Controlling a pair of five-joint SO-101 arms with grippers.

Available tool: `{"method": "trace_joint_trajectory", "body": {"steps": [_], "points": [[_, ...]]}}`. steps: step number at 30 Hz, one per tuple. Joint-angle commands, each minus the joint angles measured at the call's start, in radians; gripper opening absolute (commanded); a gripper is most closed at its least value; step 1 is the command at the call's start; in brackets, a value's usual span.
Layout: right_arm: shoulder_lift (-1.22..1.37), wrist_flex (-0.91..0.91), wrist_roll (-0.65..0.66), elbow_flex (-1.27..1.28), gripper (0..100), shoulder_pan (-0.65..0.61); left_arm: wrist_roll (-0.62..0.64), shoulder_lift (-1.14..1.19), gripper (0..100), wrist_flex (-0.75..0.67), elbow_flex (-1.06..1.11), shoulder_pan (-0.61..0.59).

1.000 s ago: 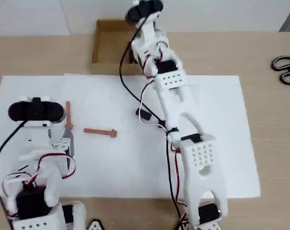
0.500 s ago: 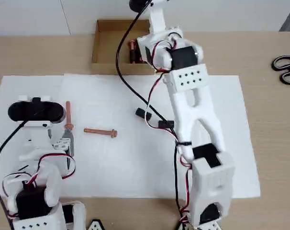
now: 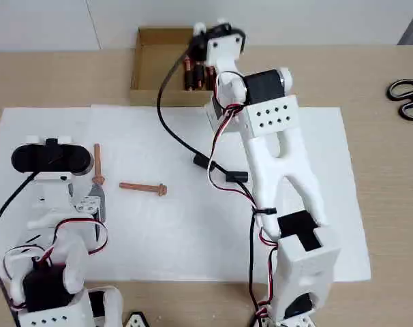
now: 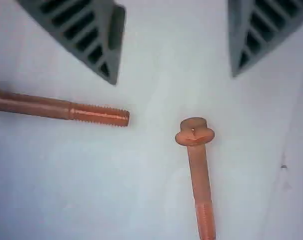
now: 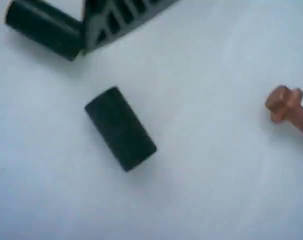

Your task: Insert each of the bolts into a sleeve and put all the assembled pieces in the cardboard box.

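1. The assembled pieces (image 3: pixel 195 75) are seen inside the cardboard box (image 3: pixel 155 68), by its right wall.
2. A first bolt (image 3: pixel 144 187) and a second bolt (image 3: pixel 96 163) are laid on the white sheet (image 3: pixel 159 238), well apart from the box.
3. Two black sleeves (image 5: pixel 120 129) are laid nearer the box.
4. The left gripper (image 4: pixel 174 75) is positioned over both bolts, jaws spread wide and empty.
5. The right gripper (image 5: pixel 111 17) is positioned near the box's right wall; how its jaws stand cannot be told.
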Motion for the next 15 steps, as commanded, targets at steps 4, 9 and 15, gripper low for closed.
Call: {"method": "trace_joint_trajectory", "body": {"steps": [4, 9, 15], "points": [[-0.061, 0.005, 0.015, 0.103, 16.6, 0.008, -0.008, -0.003, 14, -0.017, -0.005, 0.005], [-0.053, 0.007, 0.015, 0.107, 16.6, 0.051, -0.008, -0.003, 14, -0.017, -0.004, 0.006], [-0.059, 0.010, 0.164, 0.252, 16.6, 0.077, -0.008, -0.003, 14, -0.017, -0.004, 0.006]]}}
